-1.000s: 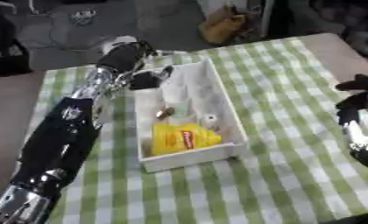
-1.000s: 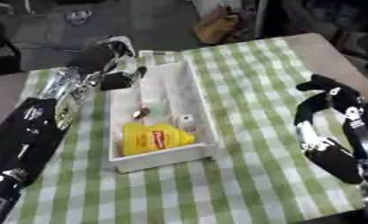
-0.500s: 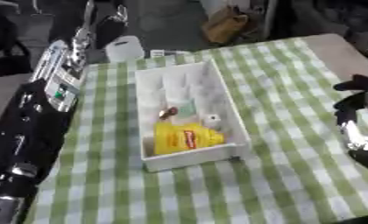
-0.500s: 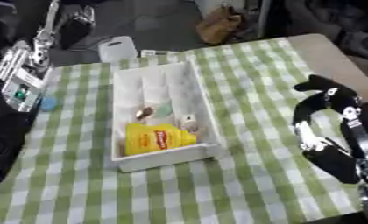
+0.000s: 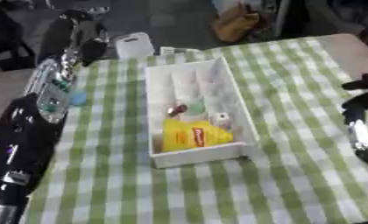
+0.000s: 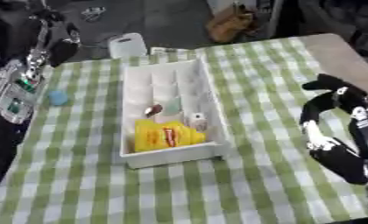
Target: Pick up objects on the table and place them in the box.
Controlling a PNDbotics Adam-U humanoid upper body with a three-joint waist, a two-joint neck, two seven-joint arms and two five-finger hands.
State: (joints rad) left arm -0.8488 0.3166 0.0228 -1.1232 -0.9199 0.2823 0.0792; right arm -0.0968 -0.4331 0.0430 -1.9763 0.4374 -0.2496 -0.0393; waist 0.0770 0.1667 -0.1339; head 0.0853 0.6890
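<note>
A white box (image 5: 237,120) stands in the middle of the green checked table. In it lie a yellow mustard bottle, a small white roll (image 5: 219,118), a pale green piece (image 5: 195,107) and a small reddish thing (image 5: 177,109). On the cloth to the left of the box lies a small blue thing (image 6: 58,97). A white container (image 6: 127,44) stands at the table's far edge. My left hand (image 6: 57,41) hangs open and holds nothing, raised beyond the far left corner and apart from the box. At the right edge my right hand (image 6: 331,85) rests open, fingers relaxed.
My left forearm (image 5: 53,87) lies along the table's left side, next to the blue thing. A brown bag (image 5: 237,24) sits on the floor beyond the table. A bare tabletop corner (image 6: 333,48) shows at the far right.
My left hand has drawn back from the box's far end, up and to the left. The blue thing now shows uncovered on the cloth. The right hand has stayed put.
</note>
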